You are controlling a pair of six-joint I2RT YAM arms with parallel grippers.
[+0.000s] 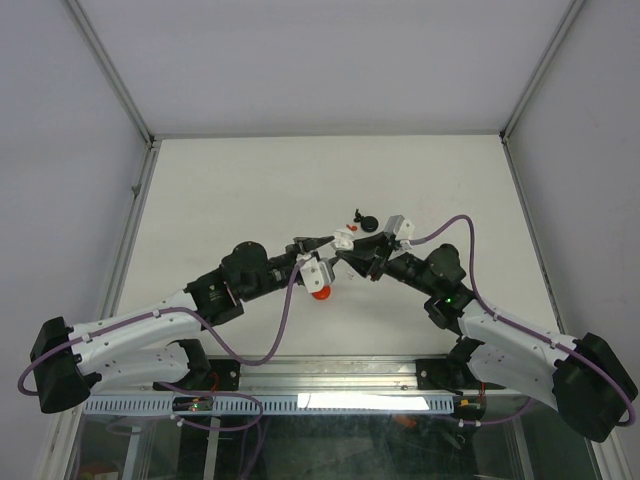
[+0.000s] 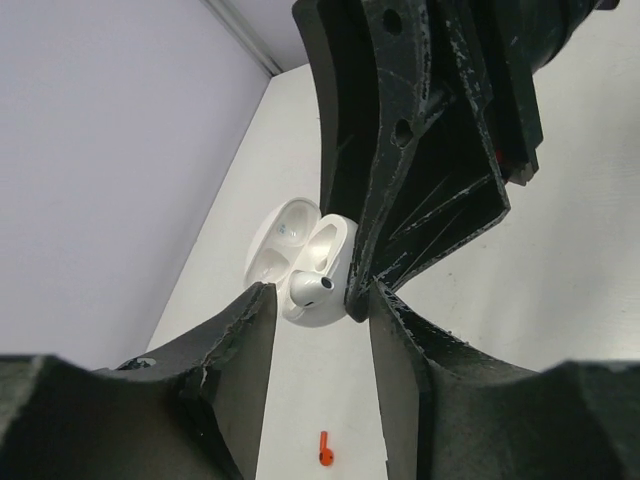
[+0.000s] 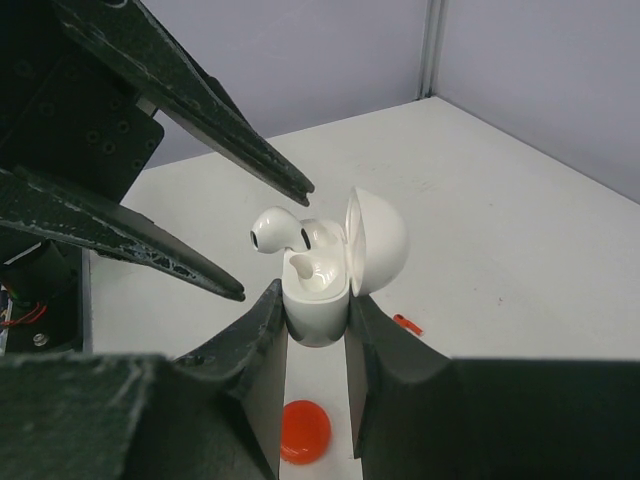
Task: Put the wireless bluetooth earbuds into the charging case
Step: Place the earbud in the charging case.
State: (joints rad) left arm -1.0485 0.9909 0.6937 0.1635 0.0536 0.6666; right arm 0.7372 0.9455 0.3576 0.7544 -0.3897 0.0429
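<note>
The right claw (image 3: 314, 300) is clenched on the white charging case (image 3: 318, 318), one finger pressed to each side of its lower body, and holds it upright above the surface (image 3: 500, 230). The case's lid (image 3: 380, 240) stands open, hinged back to the side away from the left arm.

A white earbud (image 3: 272, 230) sits at the mouth of the case, its rounded head sticking out over the rim toward the left arm. Its lower end seems to rest in one of the seats, though the right wrist view does not show whether it is fully down.

The left claw (image 2: 320, 292) is released, its two fingers spread wide with the earbud between their tips and a gap on each side.

On the surface below, a red round puck (image 3: 305, 430) lies just beneath the held case, and a tiny red earbud (image 3: 407, 323) lies near it. A small black round piece (image 1: 368, 222) lies beyond the two claws.
</note>
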